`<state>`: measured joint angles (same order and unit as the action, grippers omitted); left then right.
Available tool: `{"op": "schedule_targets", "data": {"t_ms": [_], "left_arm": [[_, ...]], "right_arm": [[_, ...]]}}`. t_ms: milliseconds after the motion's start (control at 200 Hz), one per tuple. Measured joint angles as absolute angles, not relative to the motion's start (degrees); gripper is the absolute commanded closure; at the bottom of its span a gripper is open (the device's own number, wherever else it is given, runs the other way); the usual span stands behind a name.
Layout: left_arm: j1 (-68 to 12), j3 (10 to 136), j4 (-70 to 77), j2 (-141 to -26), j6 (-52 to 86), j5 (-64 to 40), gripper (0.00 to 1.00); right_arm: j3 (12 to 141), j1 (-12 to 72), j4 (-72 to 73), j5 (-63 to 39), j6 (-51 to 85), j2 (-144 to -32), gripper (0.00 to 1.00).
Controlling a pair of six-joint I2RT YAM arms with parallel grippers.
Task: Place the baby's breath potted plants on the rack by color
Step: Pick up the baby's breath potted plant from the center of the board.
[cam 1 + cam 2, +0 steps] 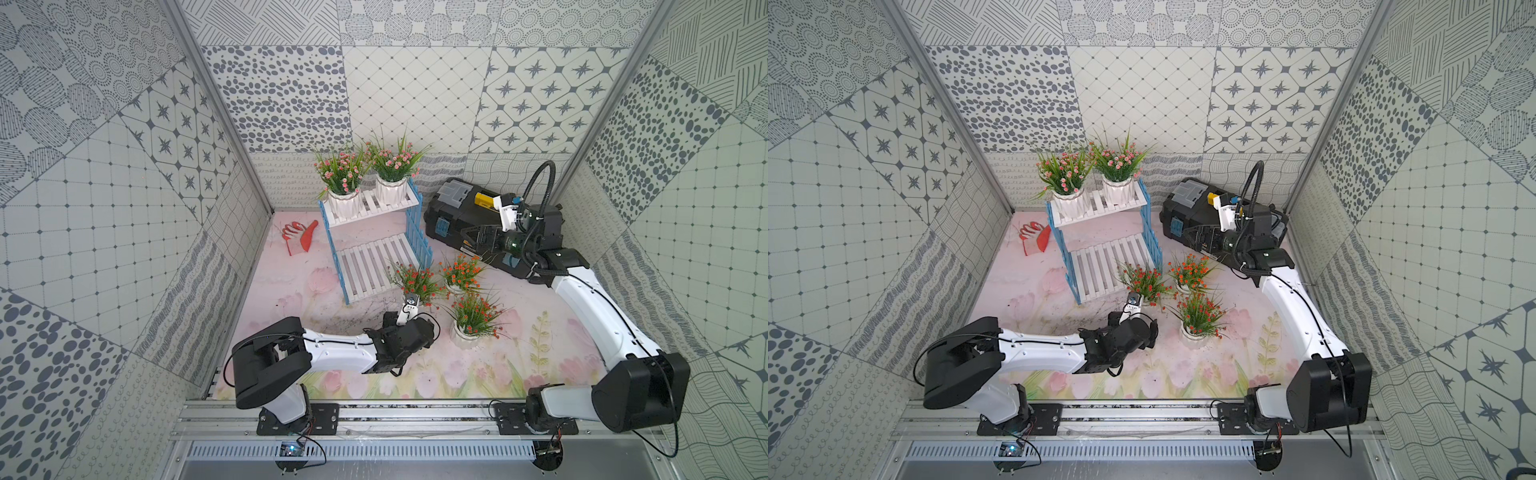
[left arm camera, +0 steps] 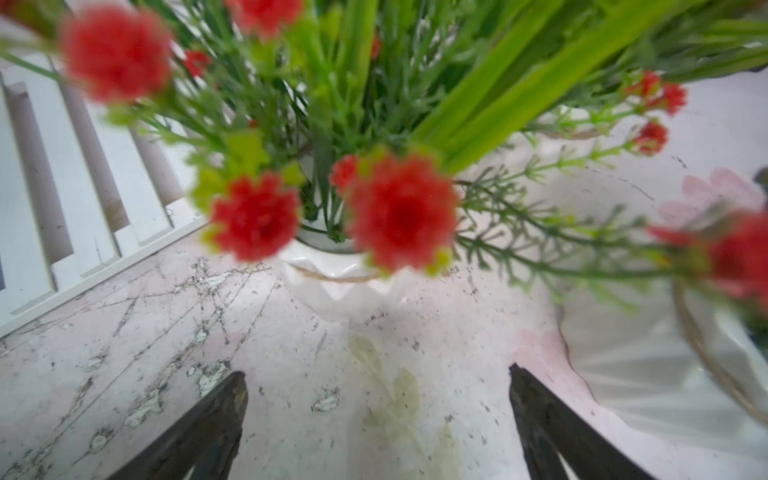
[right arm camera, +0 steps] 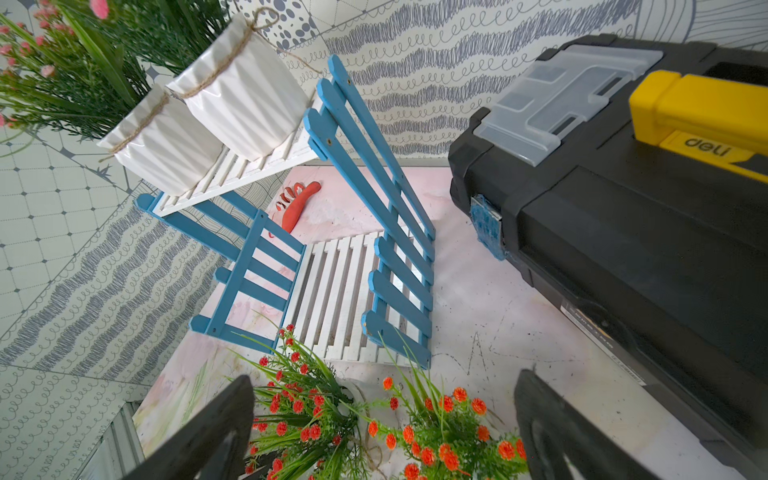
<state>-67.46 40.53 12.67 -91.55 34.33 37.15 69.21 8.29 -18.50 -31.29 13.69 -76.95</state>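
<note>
Reaching for the red plant (image 1: 417, 282) on the table (image 1: 519, 361) just beside the rack's (image 1: 374, 266) empty lower shelf: left gripper (image 2: 376, 382) jaws wide apart, pot (image 2: 345, 291) ahead, not yet between them. Next: push in low under the foliage, clamp the pot. Pinks (image 1: 343, 174) sit on top; right gripper (image 3: 384, 378) jaws apart near toolbox (image 1: 457, 216).

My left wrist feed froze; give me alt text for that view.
The open left claw faces a red potted plant standing on the scuffed pink mat, its pot not yet inside the claw. The rack shows white slats close beside it; a second white pot sits opposite.
</note>
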Motion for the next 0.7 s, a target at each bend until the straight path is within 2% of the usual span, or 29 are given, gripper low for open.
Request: {"op": "schedule_targets", "data": {"t_ms": [275, 700], "left_arm": [[-67.85, 40.42, 24.21, -96.60, 31.33, 42.61, 0.01], [-66.08, 41.25, 31.70, -99.37, 28.05, 43.40, 0.01]], "right_arm": [[69.19, 8.23, -18.09, -31.44, 13.72, -76.82, 0.02], [68.75, 8.23, -17.65, -31.48, 13.69, -76.82, 0.02]]}}
